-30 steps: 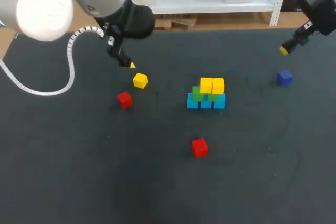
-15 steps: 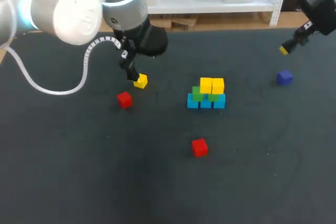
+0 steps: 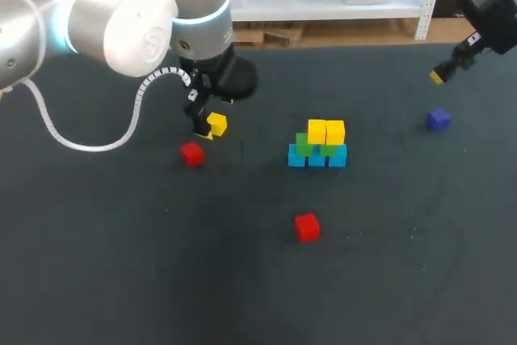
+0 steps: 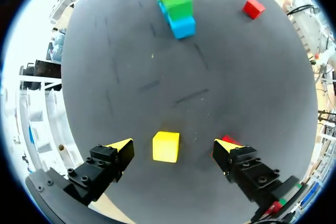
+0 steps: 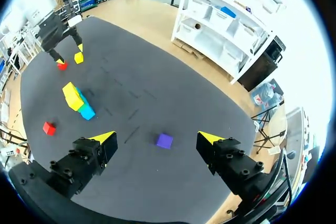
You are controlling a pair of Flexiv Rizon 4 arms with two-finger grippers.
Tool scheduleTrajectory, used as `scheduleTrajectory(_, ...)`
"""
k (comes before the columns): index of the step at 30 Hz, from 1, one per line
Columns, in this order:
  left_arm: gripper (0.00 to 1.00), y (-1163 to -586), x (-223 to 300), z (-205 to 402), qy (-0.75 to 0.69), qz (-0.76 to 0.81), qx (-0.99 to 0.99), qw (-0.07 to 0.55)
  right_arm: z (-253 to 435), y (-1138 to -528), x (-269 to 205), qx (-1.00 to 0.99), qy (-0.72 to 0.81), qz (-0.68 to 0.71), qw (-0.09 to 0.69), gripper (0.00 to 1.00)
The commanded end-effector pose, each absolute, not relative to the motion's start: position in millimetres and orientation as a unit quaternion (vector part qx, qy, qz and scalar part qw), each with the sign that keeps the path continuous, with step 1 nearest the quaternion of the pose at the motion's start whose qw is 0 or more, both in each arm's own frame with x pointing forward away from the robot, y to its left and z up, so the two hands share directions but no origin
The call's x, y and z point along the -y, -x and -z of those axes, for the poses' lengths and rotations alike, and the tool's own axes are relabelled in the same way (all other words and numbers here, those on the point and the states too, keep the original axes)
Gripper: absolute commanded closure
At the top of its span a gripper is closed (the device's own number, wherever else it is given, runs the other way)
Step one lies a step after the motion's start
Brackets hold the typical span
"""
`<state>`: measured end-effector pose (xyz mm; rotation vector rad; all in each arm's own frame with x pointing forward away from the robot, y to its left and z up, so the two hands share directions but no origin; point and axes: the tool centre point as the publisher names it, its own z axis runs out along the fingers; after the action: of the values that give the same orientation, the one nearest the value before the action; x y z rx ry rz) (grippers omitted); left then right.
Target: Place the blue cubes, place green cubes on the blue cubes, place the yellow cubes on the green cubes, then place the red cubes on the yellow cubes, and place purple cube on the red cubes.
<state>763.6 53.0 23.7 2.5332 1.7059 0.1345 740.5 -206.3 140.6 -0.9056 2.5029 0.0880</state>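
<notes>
Holds left gripper point(image 4: 173, 145) spread wide astride the loose yellow cube point(image 4: 166, 147), neither finger touching it. Holds right gripper point(image 5: 156, 138) likewise released, empty, well above the purple cube point(image 5: 164, 140).

- Counter point(image 3: 121, 264): dark surface.
- Stack near the centre: a row of blue cubes point(image 3: 317, 157) at the base, green cubes point(image 3: 305, 145) on them, two yellow cubes point(image 3: 325, 131) on top.
- Left end effector point(image 3: 205, 129): lowered to the counter, just beside a loose yellow cube point(image 3: 216, 124).
- First red cube point(image 3: 191, 153): near that loose cube, towards the front.
- Second red cube point(image 3: 306, 226): alone, in front of the stack, well apart from it.
- Purple cube point(image 3: 438, 119): alone, on the right side.
- Right end effector point(image 3: 439, 77): raised, behind the purple cube.
</notes>
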Motion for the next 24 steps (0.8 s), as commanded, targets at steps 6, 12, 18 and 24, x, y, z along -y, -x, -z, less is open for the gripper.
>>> scheduleTrajectory(6,0.0,-779.6,-50.9,-17.0,-0.825,-0.015,-0.564,0.032,-140.1,-741.6,206.2,-0.913,0.331,-0.033,0.237,0.0)
scheduleTrajectory(12,0.0,-780.8,-52.4,-8.5,-0.829,-0.006,-0.559,0.018,-140.1,-741.6,206.2,-0.913,0.331,-0.033,0.237,0.0)
scheduleTrajectory(18,0.0,-777.3,-52.0,-3.6,-0.83,-0.002,-0.558,0.013,-140.1,-741.6,206.2,-0.913,0.331,-0.033,0.237,0.0)
scheduleTrajectory(24,0.0,-780.1,-54.1,0.4,-0.827,-0.001,-0.563,0.007,-140.1,-741.6,206.2,-0.913,0.331,-0.033,0.237,0.0)
